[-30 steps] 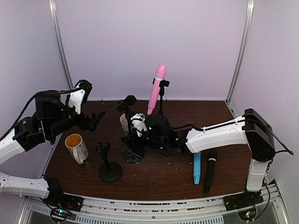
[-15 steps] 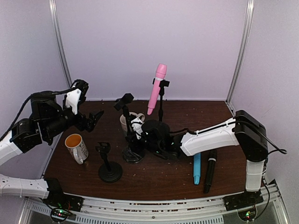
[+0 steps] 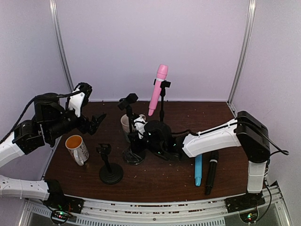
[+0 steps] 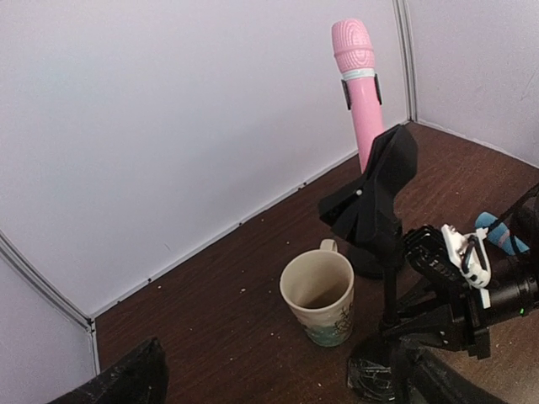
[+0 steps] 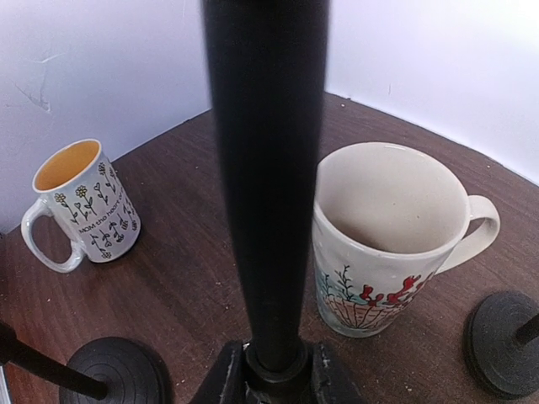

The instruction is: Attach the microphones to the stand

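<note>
The pink microphone [image 3: 157, 89] sits tilted in the clip of the back stand [image 3: 162, 106]; the left wrist view also shows the pink microphone [image 4: 360, 84]. On the table at the right, side by side, lie the light blue microphone [image 3: 198, 169] and the black microphone [image 3: 211, 172]. My right gripper [image 3: 137, 135] is shut on the pole of the middle stand [image 3: 133, 154]; the right wrist view shows that pole [image 5: 265, 168] pinched low down in my right gripper [image 5: 274, 372]. My left gripper [image 3: 96, 123] hovers open and empty at the left.
A third stand [image 3: 110, 169] with an empty clip is at the front left. An orange-lined mug [image 3: 77, 148] is beside it, and a cream mug [image 3: 126, 123] stands just behind the middle stand. White walls close off the back and the sides.
My right gripper has shut on the middle stand's pole. The left arm has shifted only slightly and stays open.
</note>
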You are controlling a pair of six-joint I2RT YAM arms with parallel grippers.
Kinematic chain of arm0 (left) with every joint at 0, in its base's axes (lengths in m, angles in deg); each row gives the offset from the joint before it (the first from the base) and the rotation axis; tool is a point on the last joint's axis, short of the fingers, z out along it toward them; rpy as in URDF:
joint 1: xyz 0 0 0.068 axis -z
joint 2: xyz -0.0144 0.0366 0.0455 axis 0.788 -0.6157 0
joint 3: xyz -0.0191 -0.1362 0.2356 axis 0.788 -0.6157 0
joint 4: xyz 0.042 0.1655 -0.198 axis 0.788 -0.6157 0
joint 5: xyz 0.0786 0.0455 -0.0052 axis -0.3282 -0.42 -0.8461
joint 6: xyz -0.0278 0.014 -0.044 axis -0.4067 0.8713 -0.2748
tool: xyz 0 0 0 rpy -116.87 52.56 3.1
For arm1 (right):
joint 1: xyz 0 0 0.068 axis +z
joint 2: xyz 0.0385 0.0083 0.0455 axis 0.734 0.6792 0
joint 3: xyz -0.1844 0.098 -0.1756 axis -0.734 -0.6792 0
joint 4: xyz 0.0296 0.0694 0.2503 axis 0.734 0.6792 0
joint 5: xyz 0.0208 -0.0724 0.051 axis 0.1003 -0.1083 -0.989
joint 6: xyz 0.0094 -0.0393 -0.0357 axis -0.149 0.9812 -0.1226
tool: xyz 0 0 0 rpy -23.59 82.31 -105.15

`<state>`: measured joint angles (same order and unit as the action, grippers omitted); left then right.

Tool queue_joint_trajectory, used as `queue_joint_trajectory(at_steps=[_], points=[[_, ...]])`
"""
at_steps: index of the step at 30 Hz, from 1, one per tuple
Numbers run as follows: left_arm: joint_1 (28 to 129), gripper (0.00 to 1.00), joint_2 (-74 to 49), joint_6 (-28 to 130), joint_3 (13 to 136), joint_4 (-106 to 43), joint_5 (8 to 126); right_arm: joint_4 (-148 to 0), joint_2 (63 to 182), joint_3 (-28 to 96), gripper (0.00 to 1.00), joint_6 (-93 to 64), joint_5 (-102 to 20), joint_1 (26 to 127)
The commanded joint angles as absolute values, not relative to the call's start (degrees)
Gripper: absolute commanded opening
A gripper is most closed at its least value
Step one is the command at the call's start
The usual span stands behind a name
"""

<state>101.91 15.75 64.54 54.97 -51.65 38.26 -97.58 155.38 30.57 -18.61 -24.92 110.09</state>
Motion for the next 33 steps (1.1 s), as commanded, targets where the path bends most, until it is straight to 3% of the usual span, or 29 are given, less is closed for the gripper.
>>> queue_joint_trajectory(at_steps=[1, 5, 14, 21, 33], points=[[101.57, 0.95, 14.84, 65.90, 54.29, -47.90, 39.56, -100.11, 149.79, 26.92, 0.05, -18.38, -24.86, 109.75], [101.57, 0.91, 14.23, 67.56, 53.55, -46.94, 43.08, -96.93, 142.04, 23.31, 0.01, -18.50, -25.37, 109.81], [102.41, 0.65, 6.51, 63.58, 55.61, -45.57, 62.43, -84.66, 123.79, 20.00, 0.00, -19.71, -25.83, 109.81], [113.01, 0.59, -2.00, 57.20, 57.52, -38.27, 54.57, -81.06, 113.11, 17.75, 0.00, -22.20, -25.63, 109.91], [119.90, 0.54, -15.54, 53.90, 55.65, -17.54, 48.74, -83.38, 106.56, 11.68, 0.00, -23.33, -25.38, 110.02]])
